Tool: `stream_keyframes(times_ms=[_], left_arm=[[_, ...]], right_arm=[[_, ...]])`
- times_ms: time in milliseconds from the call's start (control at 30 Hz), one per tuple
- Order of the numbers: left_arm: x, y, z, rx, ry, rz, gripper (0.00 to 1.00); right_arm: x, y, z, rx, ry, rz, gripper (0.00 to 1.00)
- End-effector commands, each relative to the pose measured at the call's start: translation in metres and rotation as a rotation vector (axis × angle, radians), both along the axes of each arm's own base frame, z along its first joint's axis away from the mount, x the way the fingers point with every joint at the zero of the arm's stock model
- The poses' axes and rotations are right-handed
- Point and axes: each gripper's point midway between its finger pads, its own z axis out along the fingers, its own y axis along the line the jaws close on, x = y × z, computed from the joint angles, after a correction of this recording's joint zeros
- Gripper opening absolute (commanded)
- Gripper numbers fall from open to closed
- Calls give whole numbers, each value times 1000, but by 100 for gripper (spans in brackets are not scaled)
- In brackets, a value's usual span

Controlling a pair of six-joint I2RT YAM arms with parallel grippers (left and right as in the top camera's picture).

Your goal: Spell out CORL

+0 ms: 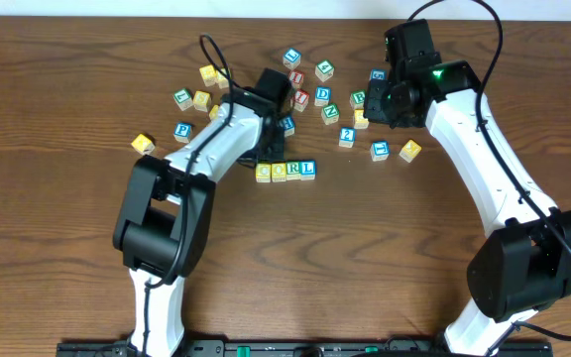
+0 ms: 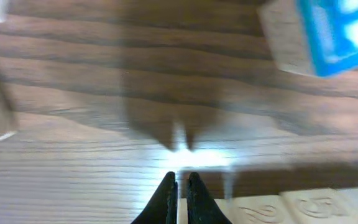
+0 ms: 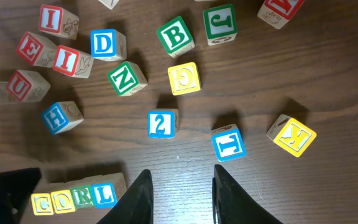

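CORL row point(image 1: 285, 171): four cubes touching, middle of the table point(image 1: 57, 258) | left pincer point(image 2: 181, 180) — closed, empty, just beside the row | right pincer point(image 3: 180, 183) — jaws parted, holding nothing

Dark wood-grain desk point(image 1: 57, 258). CORL row point(image 1: 285, 171), four cubes side by side, lies near centre. Loose letter cubes point(image 1: 323, 96) are scattered from its 10 to 2 o'clock.

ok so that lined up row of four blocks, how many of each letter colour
yellow: 2 (C block, O block)
green: 1 (R block)
blue: 1 (L block)
total: 4
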Motion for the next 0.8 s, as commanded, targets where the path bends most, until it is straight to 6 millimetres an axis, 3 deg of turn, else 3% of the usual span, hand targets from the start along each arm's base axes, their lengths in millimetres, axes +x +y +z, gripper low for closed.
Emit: stream_keyframes(times_ms=[0, 100, 333, 767], left_arm=[[20, 37, 20, 39, -30, 62, 8], [3, 44, 16, 4, 62, 77, 7], [-43, 24, -6, -66, 221, 35, 7], [-40, 8, -7, -119, 203, 14, 7]], right_arm=[[-1, 0, -5, -16, 9, 10, 27], [0, -3, -5, -31, 5, 3, 27], [-1, -4, -6, -37, 8, 1, 28], [-1, -4, -6, -37, 8, 1, 29]])
